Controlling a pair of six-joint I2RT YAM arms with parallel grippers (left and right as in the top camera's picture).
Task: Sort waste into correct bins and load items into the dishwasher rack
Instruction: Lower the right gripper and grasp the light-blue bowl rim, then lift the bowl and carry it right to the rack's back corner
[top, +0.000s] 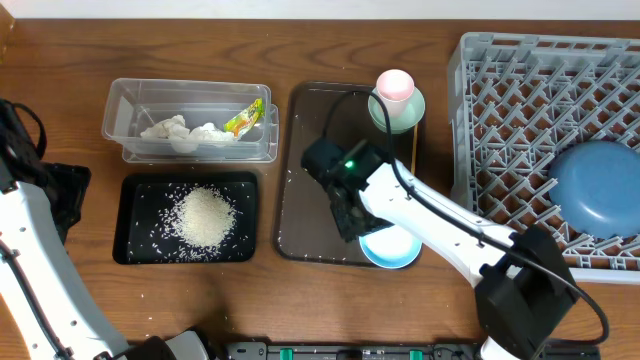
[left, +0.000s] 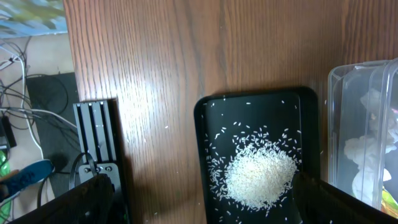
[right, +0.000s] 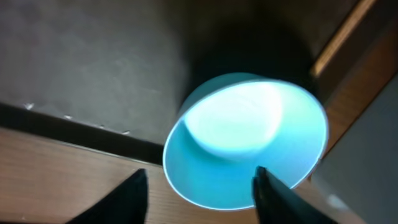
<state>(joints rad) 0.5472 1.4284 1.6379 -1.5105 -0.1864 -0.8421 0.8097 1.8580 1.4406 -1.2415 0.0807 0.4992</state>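
Observation:
A small light blue bowl (top: 392, 250) (right: 245, 140) sits at the front right corner of the brown serving tray (top: 310, 180). My right gripper (top: 350, 215) (right: 201, 172) hangs open over its near rim, one finger above the inside and one outside. A pink cup (top: 395, 84) stands in the mint green dish (top: 410, 115). The dark blue bowl (top: 597, 185) lies in the grey dishwasher rack (top: 520, 90). The clear tub (top: 125, 120) holds tissue wads (top: 175, 130) and the wrapper (top: 243, 120). Rice (top: 205, 217) (left: 258, 174) lies in the black tray (top: 135, 235) (left: 205, 124). My left gripper (left: 205, 208) is open and empty.
A thin wooden stick (top: 414, 150) (right: 339, 37) lies along the serving tray's right edge, between the tray and the rack. The left arm (top: 30, 240) stands at the table's left edge. Cables and a black fixture (left: 99, 143) sit past the table edge.

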